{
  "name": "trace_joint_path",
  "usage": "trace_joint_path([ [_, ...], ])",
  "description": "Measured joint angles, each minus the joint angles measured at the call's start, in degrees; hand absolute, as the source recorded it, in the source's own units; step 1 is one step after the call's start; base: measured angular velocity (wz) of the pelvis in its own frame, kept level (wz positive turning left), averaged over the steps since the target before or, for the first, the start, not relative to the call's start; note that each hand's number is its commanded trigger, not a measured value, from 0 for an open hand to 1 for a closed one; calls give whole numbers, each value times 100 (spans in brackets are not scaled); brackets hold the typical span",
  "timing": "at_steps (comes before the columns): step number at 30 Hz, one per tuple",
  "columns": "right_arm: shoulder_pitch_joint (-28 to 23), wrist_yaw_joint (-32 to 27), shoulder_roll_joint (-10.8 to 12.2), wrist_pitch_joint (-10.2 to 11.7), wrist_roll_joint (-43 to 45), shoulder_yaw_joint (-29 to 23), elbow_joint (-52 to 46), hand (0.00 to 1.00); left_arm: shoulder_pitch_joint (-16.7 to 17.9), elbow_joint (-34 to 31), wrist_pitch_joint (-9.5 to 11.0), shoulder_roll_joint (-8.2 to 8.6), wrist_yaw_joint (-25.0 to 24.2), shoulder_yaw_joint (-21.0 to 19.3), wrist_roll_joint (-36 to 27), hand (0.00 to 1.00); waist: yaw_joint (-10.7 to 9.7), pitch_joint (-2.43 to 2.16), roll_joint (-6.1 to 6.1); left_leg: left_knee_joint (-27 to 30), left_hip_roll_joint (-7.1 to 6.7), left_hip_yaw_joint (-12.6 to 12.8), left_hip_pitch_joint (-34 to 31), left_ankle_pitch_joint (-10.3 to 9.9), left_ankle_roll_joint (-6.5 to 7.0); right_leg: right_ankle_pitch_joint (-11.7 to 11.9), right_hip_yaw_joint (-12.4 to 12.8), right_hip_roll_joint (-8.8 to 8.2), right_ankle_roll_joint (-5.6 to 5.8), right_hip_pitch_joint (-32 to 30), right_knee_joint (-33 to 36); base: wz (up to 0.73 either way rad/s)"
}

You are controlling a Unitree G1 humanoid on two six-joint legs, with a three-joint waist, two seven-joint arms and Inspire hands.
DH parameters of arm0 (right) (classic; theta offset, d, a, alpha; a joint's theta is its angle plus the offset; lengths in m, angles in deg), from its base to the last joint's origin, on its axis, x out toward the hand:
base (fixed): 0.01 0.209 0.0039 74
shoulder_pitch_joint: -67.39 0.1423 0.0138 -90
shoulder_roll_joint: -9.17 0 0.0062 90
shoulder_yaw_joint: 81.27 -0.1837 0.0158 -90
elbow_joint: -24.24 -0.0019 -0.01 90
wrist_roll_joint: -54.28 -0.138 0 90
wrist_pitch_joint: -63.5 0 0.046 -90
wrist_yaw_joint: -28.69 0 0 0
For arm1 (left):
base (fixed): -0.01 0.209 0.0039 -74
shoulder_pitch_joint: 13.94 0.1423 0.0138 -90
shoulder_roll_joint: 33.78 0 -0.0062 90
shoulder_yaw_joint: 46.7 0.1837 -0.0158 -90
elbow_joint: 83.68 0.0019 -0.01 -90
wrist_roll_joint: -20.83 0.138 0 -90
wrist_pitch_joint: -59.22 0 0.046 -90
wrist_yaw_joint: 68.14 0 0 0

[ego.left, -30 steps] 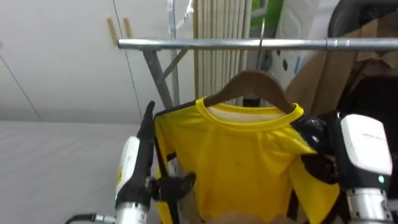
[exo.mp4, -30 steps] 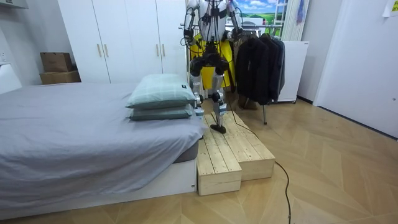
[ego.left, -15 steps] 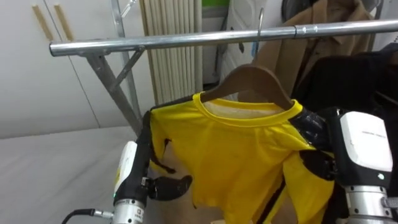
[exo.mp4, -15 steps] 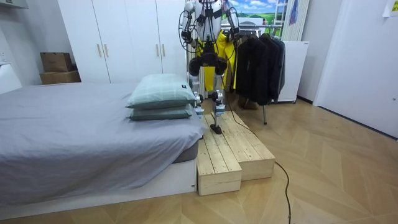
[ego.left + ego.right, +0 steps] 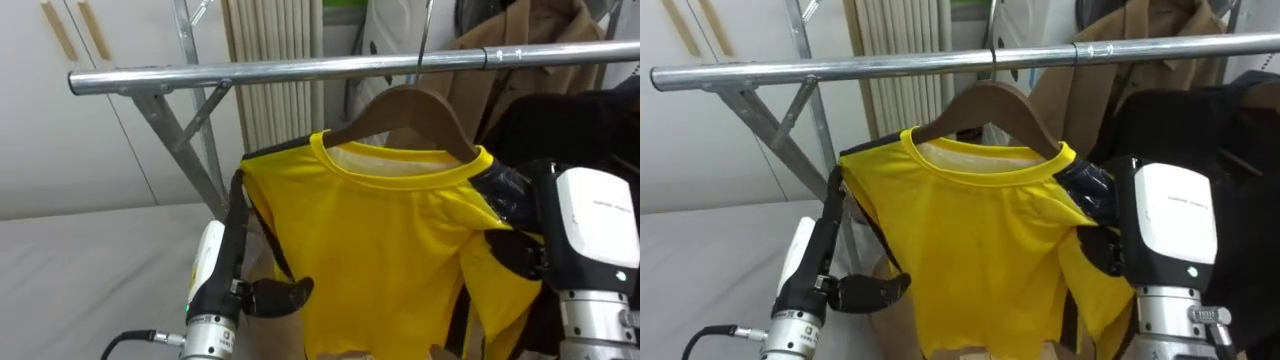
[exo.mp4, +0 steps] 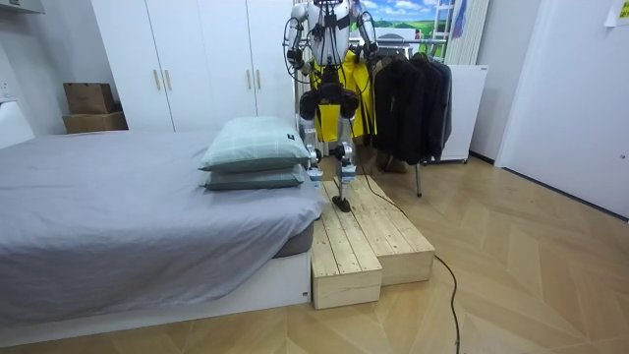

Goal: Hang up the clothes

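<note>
Between my two hands hangs the yellow shirt (image 5: 385,250) on its wooden hanger (image 5: 410,105), with the collar just under the rail (image 5: 250,76). The hook (image 5: 422,45) runs up past the bar above my fingers. I can't tell whether it is seated over the rail or only held against it.

My left hand (image 5: 232,240) has its fingers (image 5: 237,205) straight and together, laid up the shirt's left shoulder edge. The thumb is spread off toward the cloth below, so that's a prop, not a grip. On my right hand (image 5: 590,230) the dark fingers (image 5: 505,195) are at the shirt's right shoulder, and I cannot tell if they pinch the cloth or just rest on it.

To do this well, I'd lift both shoulders evenly so the hanger rides level, carry the hook clear over the bar, then lower until the rail takes the weight. I'd let go only once the hook bears.

The dark coats (image 5: 570,120) hang just beyond my right fingers, and I'd keep the hook off them. The rack's slanted brace (image 5: 180,140) sits beyond my left fingers, with room to spare.

In the room view I'm standing on the wooden platform (image 6: 369,241) beside the bed (image 6: 128,216), arms up at the rack, so reaches should be small with no leaning.
</note>
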Motion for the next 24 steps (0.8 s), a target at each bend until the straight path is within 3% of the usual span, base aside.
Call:
trace_joint_path([
  [7, 68, 100, -65, 0, 5, 44, 4, 100, 16, -163, -1, -142, -112, -6, 3, 0, 103, 24, -51, 3, 20, -154, -15, 3, -5, 28, -193, -39, -26, 114, -179, 13],
  [14, 181, 328, -101, 18, 23, 46, 2, 100, 18, -220, 1, -205, -363, -43, -57, 0, 313, 15, -58, 2, 48, -340, -12, 5, -17, 38, -471, -73, -43, 225, -269, 14],
  [24, 511, 586, -344, 135, -555, 187, 4, 100, 124, -520, 100, -305, -514, -241, -137, 0, 344, -5, -105, 5, 75, -436, 6, -6, -37, 44, -606, -77, -53, 285, -266, 4],
])
